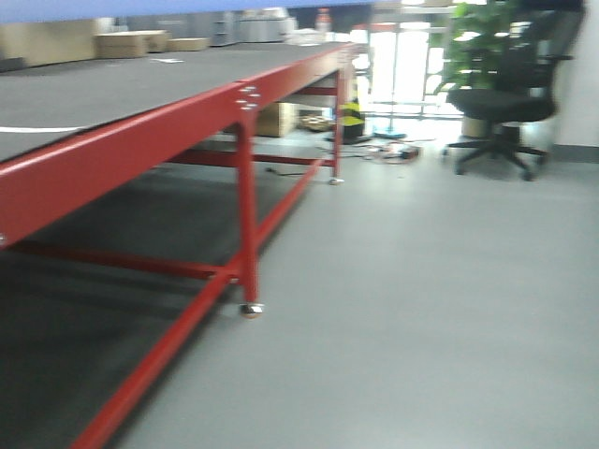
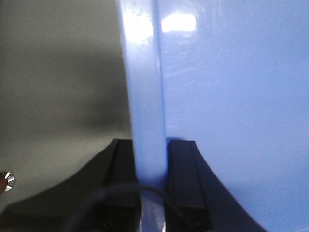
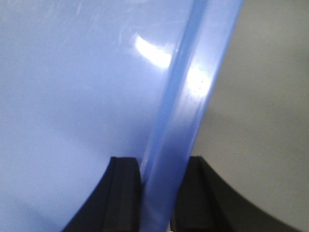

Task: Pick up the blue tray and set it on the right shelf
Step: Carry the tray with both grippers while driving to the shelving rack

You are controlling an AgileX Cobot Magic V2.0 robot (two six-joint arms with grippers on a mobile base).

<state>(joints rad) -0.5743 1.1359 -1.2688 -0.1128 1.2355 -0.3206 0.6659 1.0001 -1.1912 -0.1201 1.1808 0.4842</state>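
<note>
The blue tray (image 2: 231, 96) fills the right part of the left wrist view, and its left rim runs down between the black fingers of my left gripper (image 2: 150, 154), which is shut on it. In the right wrist view the blue tray (image 3: 72, 87) fills the left part. My right gripper (image 3: 161, 169) is shut on its right rim. A pale blue strip along the top edge of the front view is the blue tray (image 1: 140, 7), held up in the air. The right shelf is out of view.
A red-framed table (image 1: 122, 150) with a dark top stretches along the left of the front view, with cardboard boxes (image 1: 131, 42) at its far end. A black office chair (image 1: 510, 103) and a green plant (image 1: 477, 33) stand at the back right. Grey floor (image 1: 421, 309) lies ahead.
</note>
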